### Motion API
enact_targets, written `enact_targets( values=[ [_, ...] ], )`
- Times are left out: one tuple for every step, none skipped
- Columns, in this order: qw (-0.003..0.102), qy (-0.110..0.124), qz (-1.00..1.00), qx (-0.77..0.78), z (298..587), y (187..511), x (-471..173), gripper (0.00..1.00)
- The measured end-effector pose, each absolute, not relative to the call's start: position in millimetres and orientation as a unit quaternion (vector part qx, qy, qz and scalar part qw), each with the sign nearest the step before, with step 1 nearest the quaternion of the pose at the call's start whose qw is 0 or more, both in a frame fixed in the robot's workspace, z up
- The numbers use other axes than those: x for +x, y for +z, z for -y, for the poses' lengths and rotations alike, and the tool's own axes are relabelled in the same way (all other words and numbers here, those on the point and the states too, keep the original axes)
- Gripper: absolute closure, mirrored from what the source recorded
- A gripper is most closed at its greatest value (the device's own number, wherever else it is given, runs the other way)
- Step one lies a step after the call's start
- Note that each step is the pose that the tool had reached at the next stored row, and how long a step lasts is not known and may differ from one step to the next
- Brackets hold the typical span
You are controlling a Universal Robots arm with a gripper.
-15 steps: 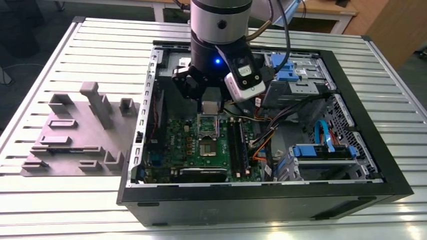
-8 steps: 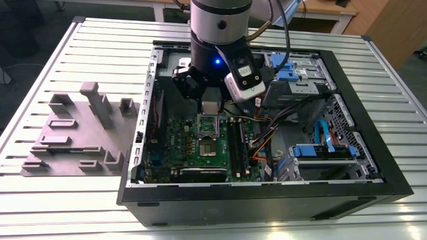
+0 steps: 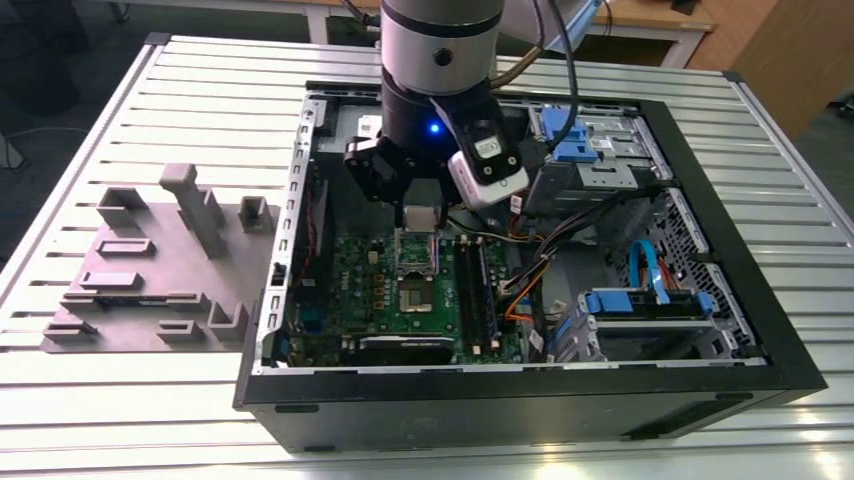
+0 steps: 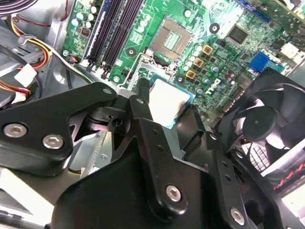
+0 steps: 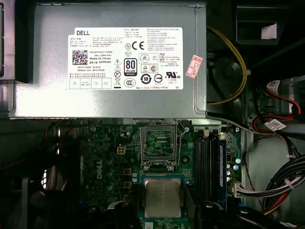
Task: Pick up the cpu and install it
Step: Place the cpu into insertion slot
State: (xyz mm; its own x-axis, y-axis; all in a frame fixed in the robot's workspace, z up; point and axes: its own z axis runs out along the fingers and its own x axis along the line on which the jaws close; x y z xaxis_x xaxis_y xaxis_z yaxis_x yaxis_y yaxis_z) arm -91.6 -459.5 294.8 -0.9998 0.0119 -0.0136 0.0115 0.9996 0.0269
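Exterior view: the gripper (image 3: 419, 210) hangs inside the open case over the motherboard (image 3: 358, 290), clenched on the cpu (image 3: 420, 222).

Second wrist view: the fingers (image 4: 143, 112) flank opposite edges of the chip, which lies flat and directly between them.

First wrist view: the socket frame (image 5: 159, 143) lies between the chip and the power supply (image 5: 109, 67), just beside the chip.

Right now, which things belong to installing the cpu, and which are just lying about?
In the job: small square silver-topped cpu, held in the black gripper; empty metal-framed socket on the green motherboard.
Lying about: big grey box with white label; round black fan; grey slotted block outside the black case.
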Motion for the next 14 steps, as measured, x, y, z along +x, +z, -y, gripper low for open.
enact_targets(
  values=[
    [0.007, 0.013, -1.0, 0.006, 459.5, 293.3, -91.6, 0.53],
    [0.007, 0.013, -1.0, 0.006, 459.4, 291.8, -91.7, 0.53],
    [0.007, 0.013, -1.0, 0.006, 459.4, 290.3, -91.7, 0.53],
    [0.007, 0.013, -1.0, 0.006, 459.4, 288.9, -91.7, 0.53],
    [0.007, 0.013, -1.0, 0.006, 459.5, 287.3, -91.8, 0.53],
    [0.007, 0.013, -1.0, 0.006, 459.4, 285.6, -91.8, 0.53],
    [0.007, 0.013, -1.0, 0.006, 459.4, 283.9, -91.8, 0.53],
    [0.007, 0.013, -1.0, 0.006, 459.4, 282.3, -91.8, 0.53],
    [0.007, 0.013, -1.0, 0.006, 459.5, 280.7, -91.8, 0.53],
    [0.007, 0.013, -1.0, 0.006, 459.4, 279.2, -91.8, 0.53],
    [0.007, 0.013, -1.0, 0.006, 459.5, 278.1, -91.8, 0.53],
    [0.007, 0.013, -1.0, 0.006, 459.5, 277.6, -91.8, 0.53],
    [0.007, 0.013, -1.0, 0.006, 459.5, 277.4, -91.8, 0.53],
    [0.007, 0.013, -1.0, 0.006, 459.5, 277.5, -91.8, 0.53]
  ],
)
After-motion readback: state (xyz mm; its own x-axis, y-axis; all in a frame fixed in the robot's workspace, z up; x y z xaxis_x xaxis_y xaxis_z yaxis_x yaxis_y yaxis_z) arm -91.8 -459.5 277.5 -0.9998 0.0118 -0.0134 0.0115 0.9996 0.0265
